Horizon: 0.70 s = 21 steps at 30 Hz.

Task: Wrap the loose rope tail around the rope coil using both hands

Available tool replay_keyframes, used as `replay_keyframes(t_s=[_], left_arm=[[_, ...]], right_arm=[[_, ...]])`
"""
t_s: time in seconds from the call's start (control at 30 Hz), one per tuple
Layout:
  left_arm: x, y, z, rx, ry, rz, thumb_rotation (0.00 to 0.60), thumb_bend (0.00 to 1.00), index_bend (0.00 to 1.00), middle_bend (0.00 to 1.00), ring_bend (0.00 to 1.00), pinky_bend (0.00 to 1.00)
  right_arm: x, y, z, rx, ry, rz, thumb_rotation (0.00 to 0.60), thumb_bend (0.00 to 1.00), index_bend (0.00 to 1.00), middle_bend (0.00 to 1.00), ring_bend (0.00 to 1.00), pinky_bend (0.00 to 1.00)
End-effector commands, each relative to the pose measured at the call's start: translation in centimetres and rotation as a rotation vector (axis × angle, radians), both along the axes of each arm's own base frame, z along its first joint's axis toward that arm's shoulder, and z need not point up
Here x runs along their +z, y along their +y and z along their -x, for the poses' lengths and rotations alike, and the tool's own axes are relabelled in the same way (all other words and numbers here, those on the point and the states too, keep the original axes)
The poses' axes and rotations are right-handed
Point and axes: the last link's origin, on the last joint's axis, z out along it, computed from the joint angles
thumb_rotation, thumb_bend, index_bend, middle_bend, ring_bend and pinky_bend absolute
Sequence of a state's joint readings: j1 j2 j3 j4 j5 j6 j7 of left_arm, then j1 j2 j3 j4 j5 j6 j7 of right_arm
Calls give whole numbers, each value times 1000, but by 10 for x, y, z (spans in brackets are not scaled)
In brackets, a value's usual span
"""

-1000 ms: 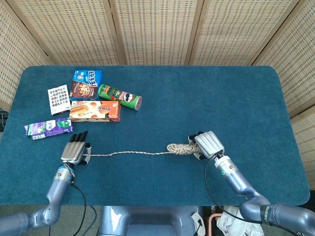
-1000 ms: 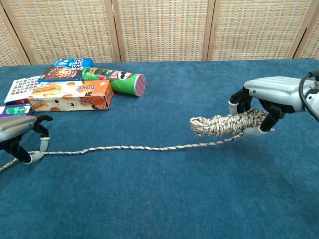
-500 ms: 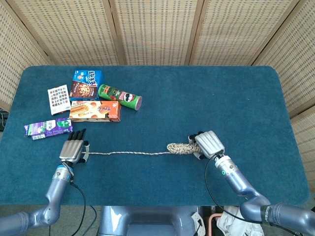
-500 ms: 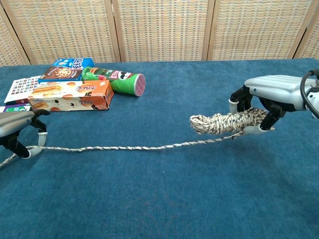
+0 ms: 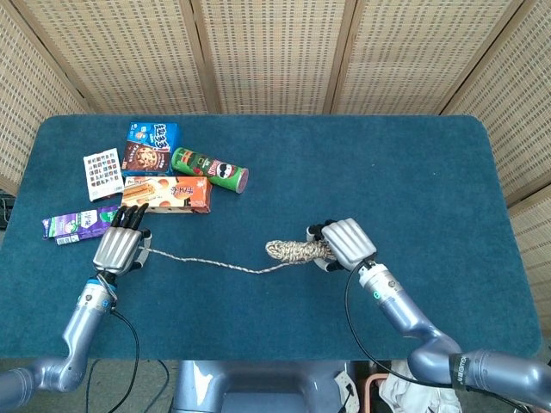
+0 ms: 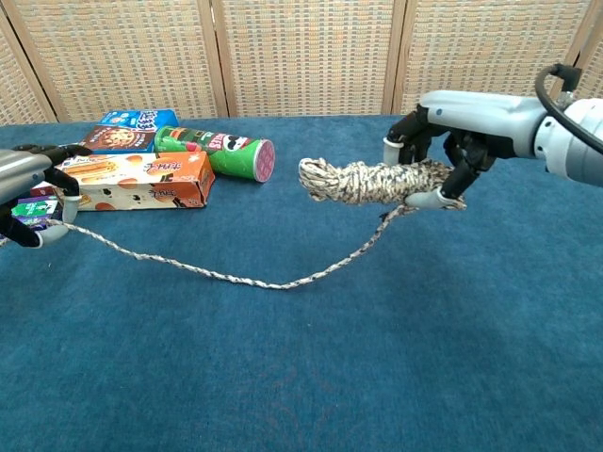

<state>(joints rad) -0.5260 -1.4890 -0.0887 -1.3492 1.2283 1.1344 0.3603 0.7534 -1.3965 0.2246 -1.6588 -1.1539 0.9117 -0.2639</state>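
My right hand grips one end of the speckled rope coil and holds it above the blue table, its free end pointing left. The loose rope tail drops from the coil, sags onto the cloth and rises to my left hand, which pinches it partway along at the table's left side, lifted off the surface.
Snack boxes lie at the back left: an orange box, a green crisps can, a blue and brown cookie box, a purple packet and a white card. Wicker screens stand behind the table.
Both hands have risen off the table. The right hand carried the coil up and to the left. The left hand lifted the tail, and the rope now sags between them.
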Motion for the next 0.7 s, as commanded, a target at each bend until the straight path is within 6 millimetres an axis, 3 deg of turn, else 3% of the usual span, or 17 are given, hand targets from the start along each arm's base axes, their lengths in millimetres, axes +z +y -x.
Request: replay_keyframes(t_s=[0.03,0.2,0.43,0.63,0.7], left_arm=[[25,2,8,-68,9,-53,600,554,797,0,0,0],[46,-5,11,-123,6,-76,600,572,798,0,0,0],[56,-18,10,-173,-10,-63,600,574,798,0,0,0],[60,-28,3,-222,-50,-41,600,573,798,0,0,0],[65,-37,-10,-284,-97,-35,600,573,798,0,0,0]], right_arm=[[-5,-8,-30,37,-2,-14,600,546,664,646,422,736],[-18,-18,-70,59,10,-20,600,553,664,651,427,739],[-27,-27,-109,4,-26,-20,600,567,665,653,431,750],[-33,-40,-126,-72,-32,5,600,574,665,658,436,808],[-38,-47,-127,-127,-33,19,600,579,665,658,439,824]])
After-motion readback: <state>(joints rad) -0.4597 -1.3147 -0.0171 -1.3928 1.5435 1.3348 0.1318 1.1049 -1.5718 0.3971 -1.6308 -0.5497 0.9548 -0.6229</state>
